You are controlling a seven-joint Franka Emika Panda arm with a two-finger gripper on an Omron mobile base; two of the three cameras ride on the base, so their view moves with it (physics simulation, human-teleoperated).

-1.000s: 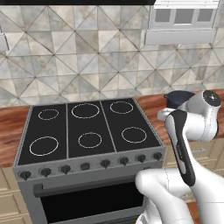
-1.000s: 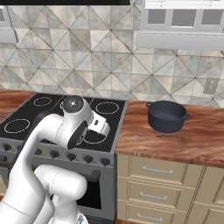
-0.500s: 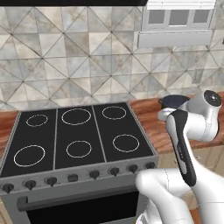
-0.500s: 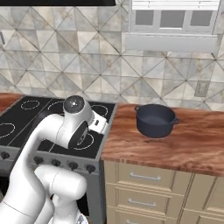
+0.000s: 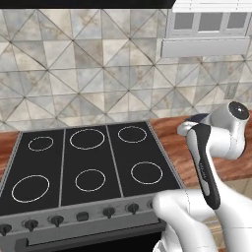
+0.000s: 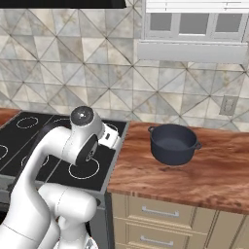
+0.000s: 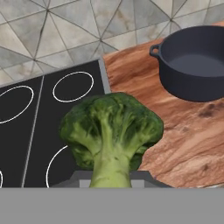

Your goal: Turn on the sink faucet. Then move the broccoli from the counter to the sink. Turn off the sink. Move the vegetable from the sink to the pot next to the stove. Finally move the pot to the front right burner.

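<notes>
One pot (image 6: pixel 173 144) on wood-grain counter (image 6: pixel 194 175)

Base cams flank arm, share stove (image 5: pixel 88 167); hand cam close.

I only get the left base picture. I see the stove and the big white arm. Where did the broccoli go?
Observer: The broccoli is in the gripper, stem down, as the hand view shows.
Operator: Is the pot near?
Observer: Yes. The pot stands on the counter just right of the stove, with bare wood around it.
Operator: Anything in the pot?
Observer: Nothing that I can see. In the right base view its inside looks plain dark grey.
</notes>
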